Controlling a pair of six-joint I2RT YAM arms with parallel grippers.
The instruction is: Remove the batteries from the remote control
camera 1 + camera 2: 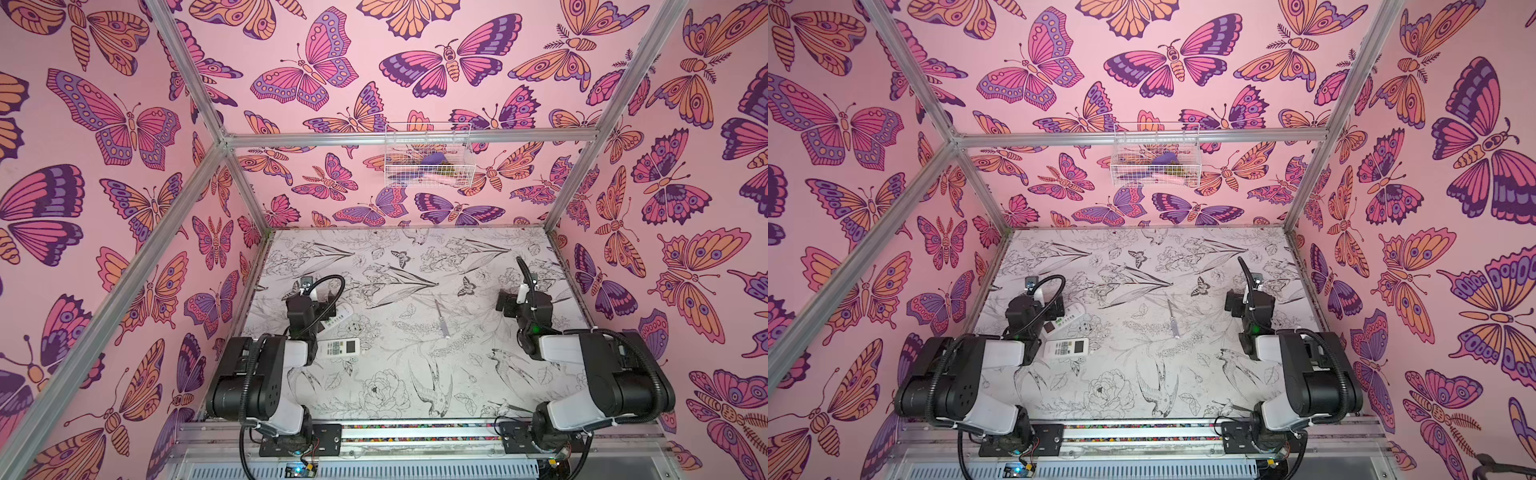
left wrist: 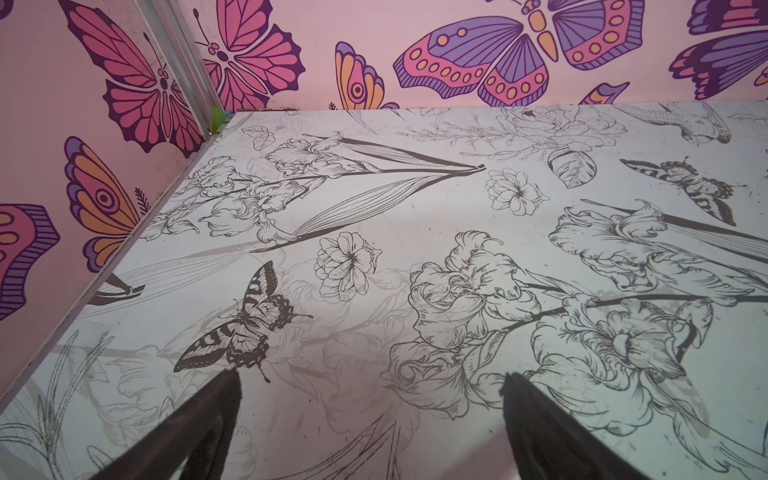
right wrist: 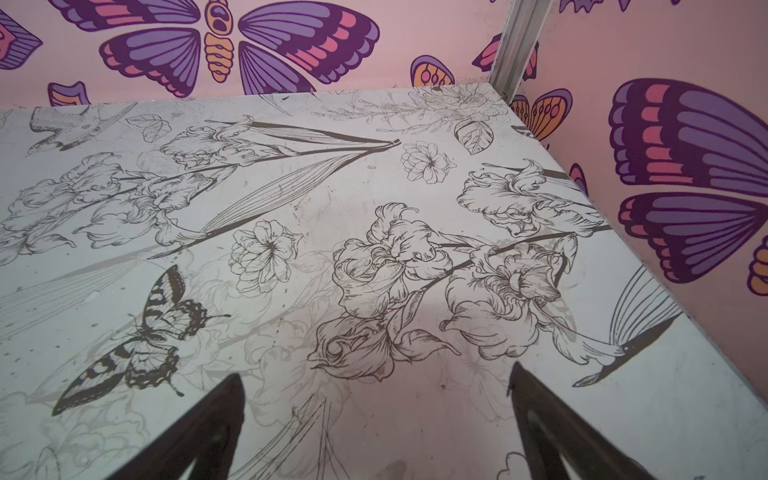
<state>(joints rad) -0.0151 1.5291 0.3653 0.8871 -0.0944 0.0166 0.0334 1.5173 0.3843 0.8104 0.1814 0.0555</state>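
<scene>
No batteries are visible, so they are probably inside the two remotes near the worktop's left edge. One white plastic remote control lies button-side up. A second white remote lies slantwise just behind it and is partly hidden under the left arm.

The main risk is crowding. The left arm hangs right over both remotes, so a descent could shove one into the other or push it toward the edge. The nearer remote's battery cover is likely underneath, so it needs turning over, and its smooth shell may slide on the slick surface. Freed batteries could roll away, and so could the thin grey pen-like tool lying loose near the middle.

The left gripper and right gripper both have their jaws spread wide, with nothing between them.

The worktop is white, printed with grey flowers, birds and butterflies. Pink butterfly-patterned walls on an aluminium frame enclose it. A white wire basket hangs on the back wall.
</scene>
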